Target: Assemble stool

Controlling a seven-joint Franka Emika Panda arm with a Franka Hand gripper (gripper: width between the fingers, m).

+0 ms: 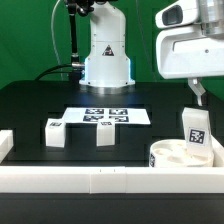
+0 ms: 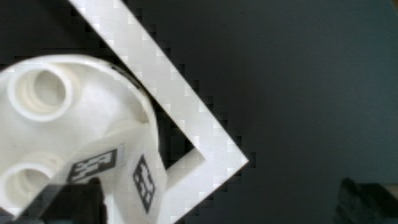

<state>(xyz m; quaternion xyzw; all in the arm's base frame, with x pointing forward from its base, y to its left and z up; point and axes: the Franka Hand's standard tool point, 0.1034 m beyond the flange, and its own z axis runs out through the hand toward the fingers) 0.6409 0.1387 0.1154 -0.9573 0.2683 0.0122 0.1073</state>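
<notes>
The round white seat disc (image 1: pixel 176 156) lies at the exterior view's right, by the rail wall. One blocky white leg (image 1: pixel 196 127) with a square tag stands upright in the disc. Two more legs (image 1: pixel 55 133) (image 1: pixel 105 131) stand on the black table towards the exterior view's left and middle. My gripper (image 1: pixel 197 92) hangs just above the upright leg, apart from it. In the wrist view the disc (image 2: pixel 54 105) with its sockets and the tagged leg (image 2: pixel 121 182) show below my gripper (image 2: pixel 210 208), whose dark fingers (image 2: pixel 366 198) stand wide apart and hold nothing.
The marker board (image 1: pixel 104 116) lies flat behind the two loose legs. The long white rail wall (image 1: pixel 100 180) runs along the front, and its corner (image 2: pixel 187 110) wraps round the disc. The robot base (image 1: pixel 106 60) stands at the back.
</notes>
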